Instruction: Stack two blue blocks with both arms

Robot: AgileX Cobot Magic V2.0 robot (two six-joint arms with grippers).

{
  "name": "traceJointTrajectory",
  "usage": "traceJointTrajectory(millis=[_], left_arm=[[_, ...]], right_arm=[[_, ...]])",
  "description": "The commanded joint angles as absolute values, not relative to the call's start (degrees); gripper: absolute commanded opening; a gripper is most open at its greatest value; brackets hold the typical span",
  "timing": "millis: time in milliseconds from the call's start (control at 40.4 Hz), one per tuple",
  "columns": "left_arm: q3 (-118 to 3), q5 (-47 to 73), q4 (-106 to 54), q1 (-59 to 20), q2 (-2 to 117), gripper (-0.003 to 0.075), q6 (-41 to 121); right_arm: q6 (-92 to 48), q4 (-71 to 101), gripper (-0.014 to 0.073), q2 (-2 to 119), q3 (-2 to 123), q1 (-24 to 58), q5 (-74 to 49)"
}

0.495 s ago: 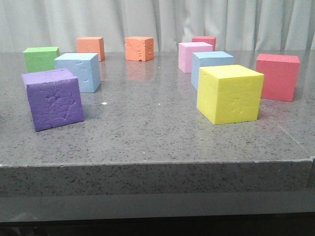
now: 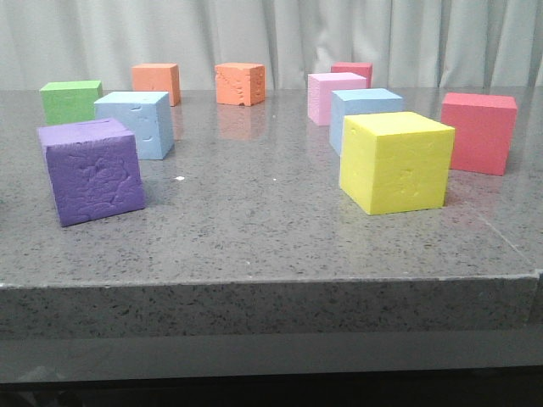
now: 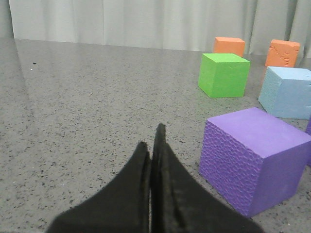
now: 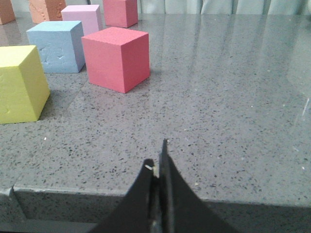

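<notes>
While both arms sit low at the near edge w/ nothing picked, I've got two blue blocks well apart, one per side.

Left gripper (image 3: 154, 145) has fingers pressed together, holding nothing; right gripper (image 4: 159, 165) same, closed and empty. Left blue block (image 2: 136, 124) lies far-right of the left gripper, behind the purple cube (image 2: 90, 170) and right of the green cube (image 2: 71, 100), so left arm is nearer it. Right blue block (image 2: 363, 110) sits far-left of the right gripper, tucked behind the yellow cube (image 2: 397, 161), pink cube (image 2: 334, 95) just beyond, red cube (image 2: 480, 131) to its right. Both are pale sky-blue foam, faces dented & pitted, cube-shaped so no long axis. Imo each arm must open first, then reach past its blocker.
</notes>
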State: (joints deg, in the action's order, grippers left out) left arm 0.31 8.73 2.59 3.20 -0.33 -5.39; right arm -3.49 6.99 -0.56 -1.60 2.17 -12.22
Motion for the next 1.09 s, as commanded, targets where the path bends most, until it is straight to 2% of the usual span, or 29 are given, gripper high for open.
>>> traceJointTrajectory(millis=[0,1064], left_arm=[[0.52,4.15,2.25,2.83,-1.27,-0.0020,-5.50],[0.52,2.52,1.43,2.83,-1.27,-0.0020,-5.50]], right_arm=[[-3.83,6.77,-0.0067,-1.61,-1.22,1.73,-7.73],[-3.83,6.77,-0.0067,-1.62,-1.22,1.73,-5.18]])
